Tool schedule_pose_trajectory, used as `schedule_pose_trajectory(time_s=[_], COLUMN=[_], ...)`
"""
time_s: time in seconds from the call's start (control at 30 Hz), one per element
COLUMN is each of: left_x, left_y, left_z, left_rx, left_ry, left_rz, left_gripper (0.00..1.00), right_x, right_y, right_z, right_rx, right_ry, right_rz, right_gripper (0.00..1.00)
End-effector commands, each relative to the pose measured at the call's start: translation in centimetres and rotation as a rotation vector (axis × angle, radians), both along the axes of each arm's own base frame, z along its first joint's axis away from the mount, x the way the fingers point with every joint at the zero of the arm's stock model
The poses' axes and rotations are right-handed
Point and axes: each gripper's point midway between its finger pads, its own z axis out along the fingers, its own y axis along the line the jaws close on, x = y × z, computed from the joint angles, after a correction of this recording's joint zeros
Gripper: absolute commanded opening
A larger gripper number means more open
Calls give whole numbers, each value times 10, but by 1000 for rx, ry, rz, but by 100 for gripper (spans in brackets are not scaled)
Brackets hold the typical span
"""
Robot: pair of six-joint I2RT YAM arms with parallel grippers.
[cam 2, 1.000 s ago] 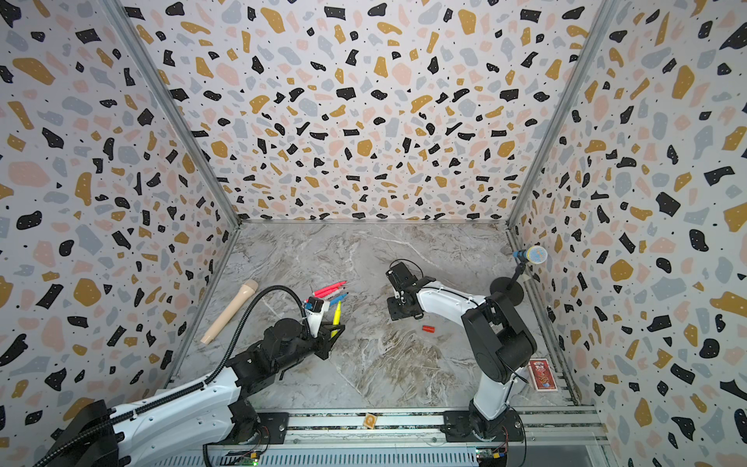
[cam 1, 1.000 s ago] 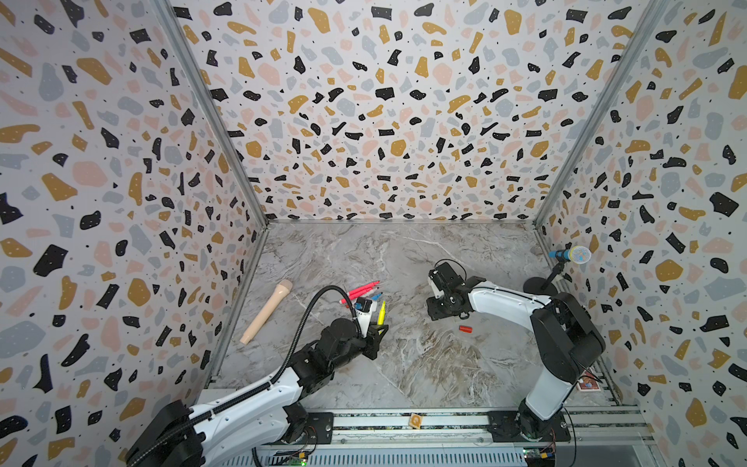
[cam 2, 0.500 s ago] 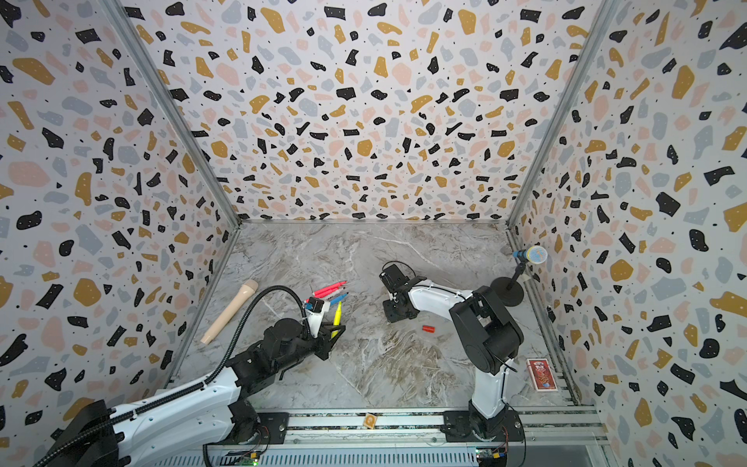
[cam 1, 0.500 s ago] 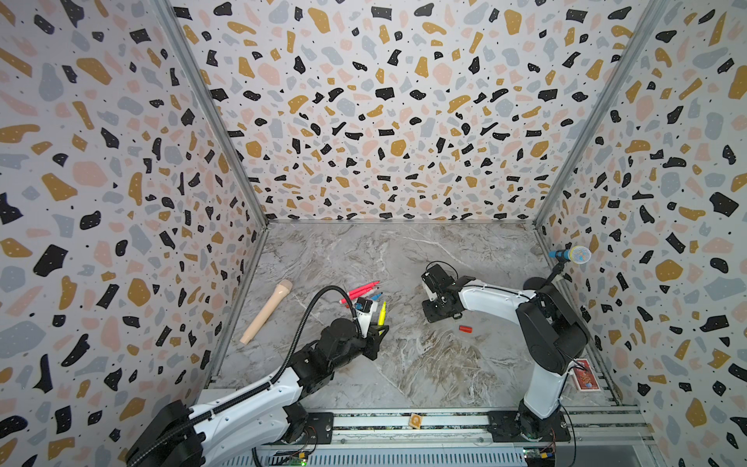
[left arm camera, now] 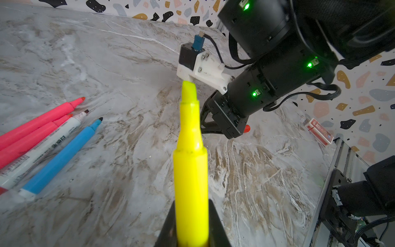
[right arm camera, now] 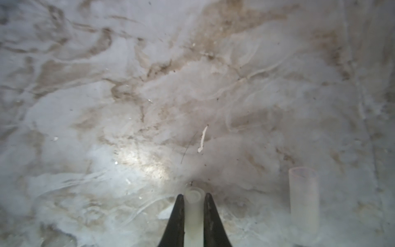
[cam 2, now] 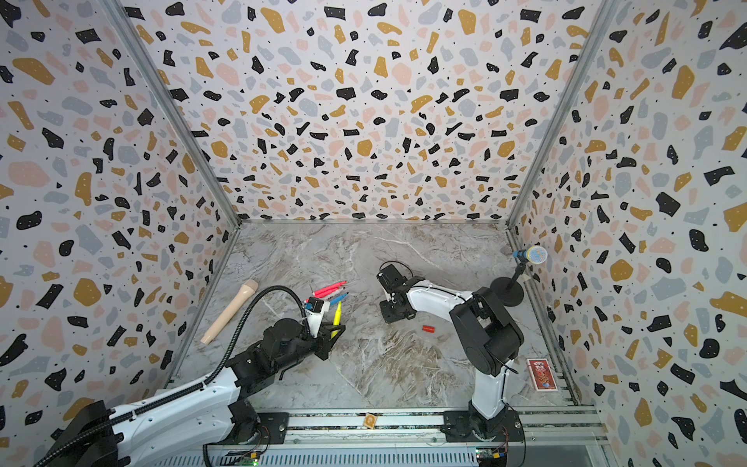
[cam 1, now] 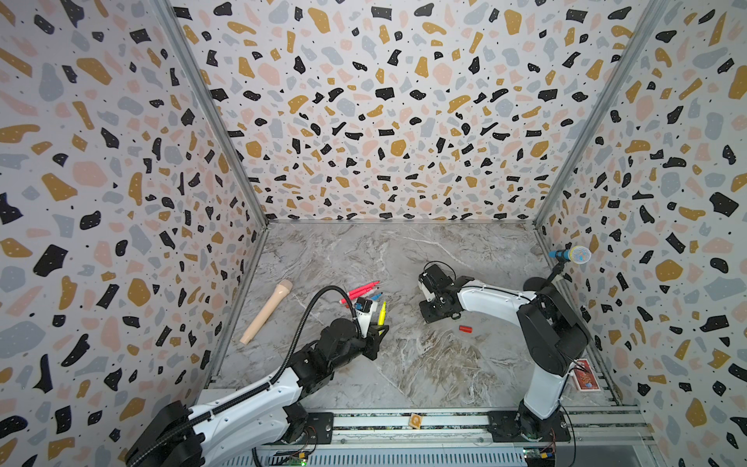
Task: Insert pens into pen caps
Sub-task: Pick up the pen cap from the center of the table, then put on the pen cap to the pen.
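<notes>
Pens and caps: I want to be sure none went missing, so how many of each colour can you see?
pink pens: 2
blue pen: 1
yellow pen: 1
white pen: 1
red cap: 1
clear caps: 2
Total: 8 (5 pens, 3 caps)

The worktop lies bare toward 12 o'clock and 6 o'clock of its middle. At 10 o'clock lie loose pens, at 9 o'clock a beige stick, at 4 o'clock a red cap, and at 2 o'clock a microphone stand by the wall.
</notes>
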Motion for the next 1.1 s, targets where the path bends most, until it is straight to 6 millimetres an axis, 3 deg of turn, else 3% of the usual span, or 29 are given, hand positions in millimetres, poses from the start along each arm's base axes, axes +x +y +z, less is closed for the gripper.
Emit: schedule_pose_trajectory(time_s=[0.0, 0.17, 0.27, 0.37, 0.53, 1.07], left_x=[-5, -19, -26, -29, -28, -24], left_y=[-7, -21, -30, -39, -50, -64], left_z=[8, 17, 20, 20, 31, 53], left_rx=[-61, -215, -251, -254, -302, -340], left_ry=[-17, -9, -23, -26, -31, -53], left_rz=[-39, -72, -69, -61, -70, -80], left_gripper=[0, 0, 0, 0, 0, 0], right_x=[6, -10, -28, -43, -57, -71], right_y=[25, 47, 53, 55, 56, 68], right_z=[77, 177, 215, 238, 246, 230], right_rx=[247, 756, 967, 1126, 1255, 1269], right_ry=[-136, -282, -324, -340, -315, -272], right_rz=[61, 126, 179, 216, 251, 259], right_gripper=[5, 2, 0, 0, 0, 0])
